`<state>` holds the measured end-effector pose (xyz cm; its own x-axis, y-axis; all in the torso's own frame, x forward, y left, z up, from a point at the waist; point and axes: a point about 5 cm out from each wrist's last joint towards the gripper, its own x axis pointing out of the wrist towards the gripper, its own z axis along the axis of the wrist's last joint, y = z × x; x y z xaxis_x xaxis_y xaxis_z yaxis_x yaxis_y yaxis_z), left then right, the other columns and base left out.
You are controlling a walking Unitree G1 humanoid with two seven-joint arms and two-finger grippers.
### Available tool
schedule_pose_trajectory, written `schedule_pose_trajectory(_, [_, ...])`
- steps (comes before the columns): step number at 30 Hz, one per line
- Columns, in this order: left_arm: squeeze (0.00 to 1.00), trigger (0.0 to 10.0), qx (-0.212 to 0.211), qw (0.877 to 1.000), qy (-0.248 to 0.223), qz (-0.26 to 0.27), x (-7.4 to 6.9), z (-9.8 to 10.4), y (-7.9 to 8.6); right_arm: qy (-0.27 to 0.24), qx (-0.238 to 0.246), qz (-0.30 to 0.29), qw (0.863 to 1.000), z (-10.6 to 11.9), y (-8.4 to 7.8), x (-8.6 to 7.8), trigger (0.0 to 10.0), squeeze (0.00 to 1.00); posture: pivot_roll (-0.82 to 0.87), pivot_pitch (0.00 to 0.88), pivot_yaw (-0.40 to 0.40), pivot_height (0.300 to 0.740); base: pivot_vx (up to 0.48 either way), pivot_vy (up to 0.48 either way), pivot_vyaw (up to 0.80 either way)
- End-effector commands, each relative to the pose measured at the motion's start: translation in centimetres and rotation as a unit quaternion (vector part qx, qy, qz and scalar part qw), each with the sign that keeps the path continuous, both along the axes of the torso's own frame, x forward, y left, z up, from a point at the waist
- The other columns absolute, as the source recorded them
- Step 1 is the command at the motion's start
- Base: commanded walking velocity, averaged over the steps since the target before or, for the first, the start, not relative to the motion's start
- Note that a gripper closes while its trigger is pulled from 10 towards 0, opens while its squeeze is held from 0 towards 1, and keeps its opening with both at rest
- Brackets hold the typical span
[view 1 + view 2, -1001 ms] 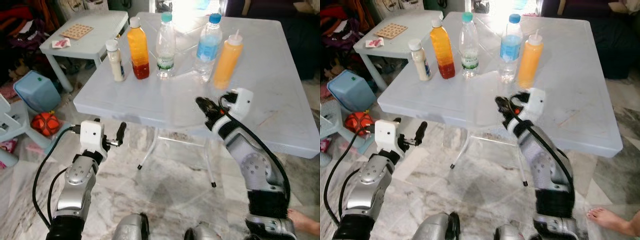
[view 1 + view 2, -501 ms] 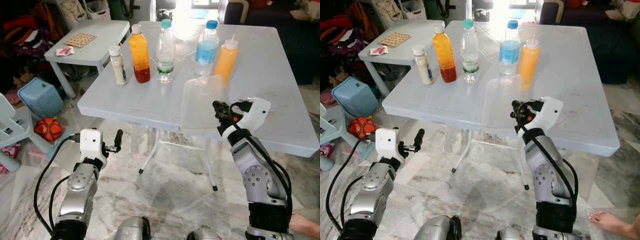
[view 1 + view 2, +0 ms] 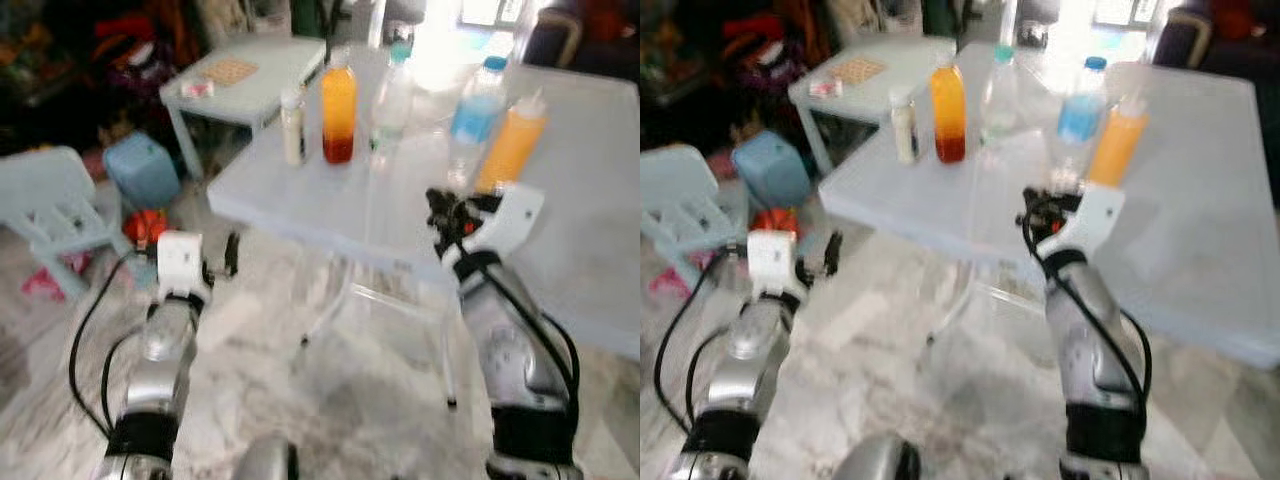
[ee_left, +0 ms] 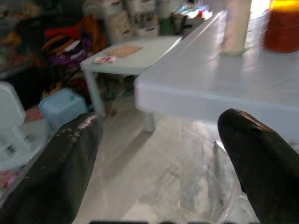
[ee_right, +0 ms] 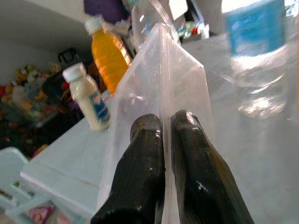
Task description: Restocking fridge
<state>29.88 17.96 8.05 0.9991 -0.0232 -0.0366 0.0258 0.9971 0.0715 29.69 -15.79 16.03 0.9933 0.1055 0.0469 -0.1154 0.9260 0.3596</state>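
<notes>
the left claw is held at the near left, off the table's edge, fingers spread wide and holding nothing, apparently kept free for a later grab. to the right, the right claw is raised at the near edge of the pale table, its fingers pressed together on a thin clear plastic sheet, stiff and flat, held upright in front of the bottles. farther back on the table stands a row of drinks, left to right: a small white bottle, an orange and red juice bottle, a clear water bottle, a blue-labelled water bottle and an orange squeeze bottle, all upright and untouched. the head views are blurred. at the far left stands a smaller table, with a blue bin on the floor beside it.
</notes>
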Motion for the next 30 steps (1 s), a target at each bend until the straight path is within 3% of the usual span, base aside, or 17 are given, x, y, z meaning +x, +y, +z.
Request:
schedule_pose_trajectory(1, [0.0, 10.0, 0.008, 1.0, 0.013, 0.019, -0.4, -0.8, 0.5, -0.008, 0.003, 0.017, 1.0, 0.3, 0.9, -0.1, 10.0, 0.0, -0.02, 0.0, 0.058, 0.74, 0.0, 0.0, 0.8])
schedule_pose_trajectory(6, [0.0, 10.0, -0.007, 1.0, 0.008, 0.008, -0.4, -0.7, -0.3, -0.009, -0.001, 0.022, 1.0, 0.2, 1.2, -0.2, 10.0, 0.0, -0.01, 0.0, 0.046, 0.74, 0.0, 0.0, 0.8])
schedule_pose_trajectory(11, [0.0, 10.0, -0.015, 1.0, 0.011, -0.004, -1.1, -0.9, 0.1, -0.014, -0.022, 0.025, 0.999, 0.0, 1.2, -0.3, 10.0, 0.0, 0.0, 0.0, 0.048, 0.74, 0.0, 0.0, 0.8])
schedule_pose_trajectory(15, [0.0, 10.0, -0.007, 1.0, 0.015, 0.015, -2.0, -1.5, 1.2, -0.005, -0.034, 0.02, 0.999, -0.9, 0.6, -0.7, 10.0, 0.0, 0.01, 0.0, 0.044, 0.74, 0.0, 0.0, 0.8])
schedule_pose_trajectory(20, [0.0, 10.0, 0.003, 1.0, 0.004, 0.026, -3.1, -1.4, 1.4, 0.003, -0.034, 0.017, 0.999, -1.3, 0.0, -0.5, 10.0, 0.0, 0.03, 0.0, 0.02, 0.74, 0.0, 0.0, 0.8])
schedule_pose_trajectory(28, [0.0, 10.0, 0.021, 0.998, 0.024, 0.059, -5.9, -2.6, 3.1, 0.005, -0.027, 0.037, 0.999, -1.4, 1.0, 0.0, 10.0, 0.0, 0.06, 0.0, 0.012, 0.74, 0.0, 0.0, 0.8])
schedule_pose_trajectory(30, [0.0, 10.0, 0.021, 0.998, 0.028, 0.058, -6.0, -2.8, 3.1, 0.012, -0.026, 0.032, 0.999, -1.9, 0.9, -0.1, 10.0, 0.0, 0.06, 0.0, 0.011, 0.74, 0.0, 0.0, 0.8])
